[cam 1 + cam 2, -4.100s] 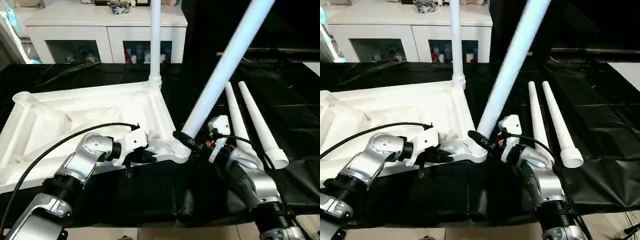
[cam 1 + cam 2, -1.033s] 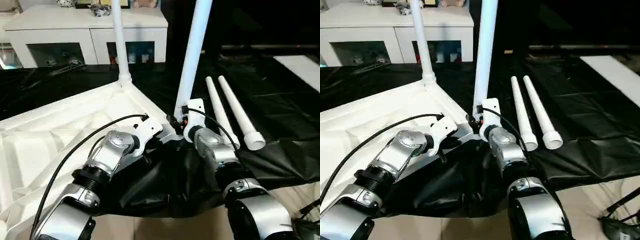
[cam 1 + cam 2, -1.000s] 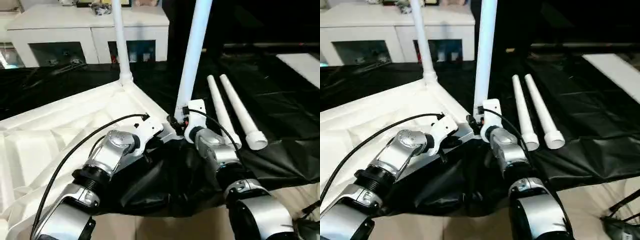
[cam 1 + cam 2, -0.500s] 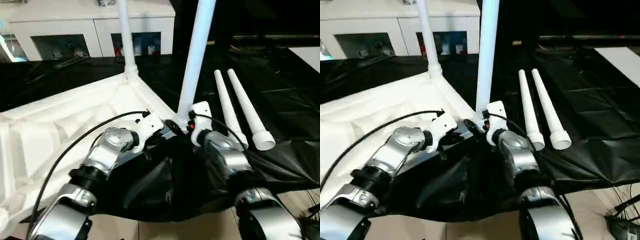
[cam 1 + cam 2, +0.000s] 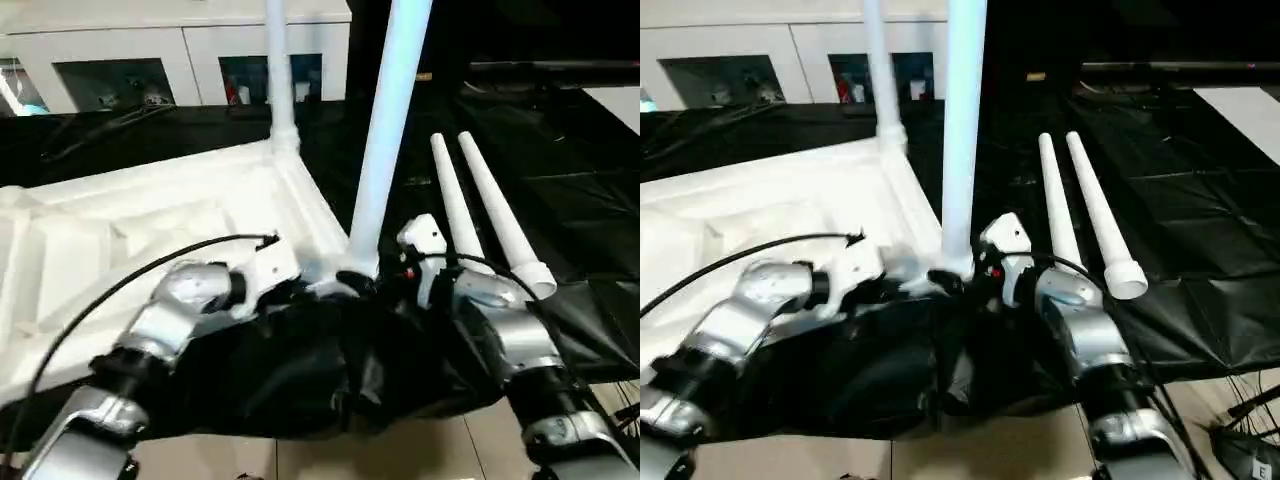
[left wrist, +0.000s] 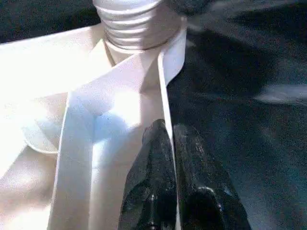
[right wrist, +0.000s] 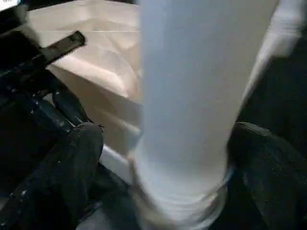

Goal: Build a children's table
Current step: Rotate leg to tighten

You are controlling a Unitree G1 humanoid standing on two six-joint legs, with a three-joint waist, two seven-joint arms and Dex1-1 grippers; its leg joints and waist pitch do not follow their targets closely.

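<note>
Two legs are standing upright in corner sockets of the top (image 5: 150,215), which is lying ribbed side up on the black-draped table (image 5: 590,180): a far leg (image 5: 276,60) at the far right corner and a near leg (image 5: 385,130) at the near right corner. Two more legs, the loose legs (image 5: 480,215), are lying side by side on the black cover to the right of the top, wide ends pointing toward the robot.

Left gripper (image 6: 168,139) is pressing its fingers (image 6: 153,177) together on the thin rim wall of the top, just short of the ribbed base of the near leg; the wall is running between the two black fingers, so it is pinching the top's edge. In the head views this gripper is sitting at the near edge of the top, left of the near leg.

Right gripper (image 7: 163,158) is standing spread wide, one black finger (image 7: 79,158) on each side of the near leg's base. Whether the fingers are touching the leg, I cannot tell.

A white cabinet (image 5: 180,60) is standing behind the table.
</note>
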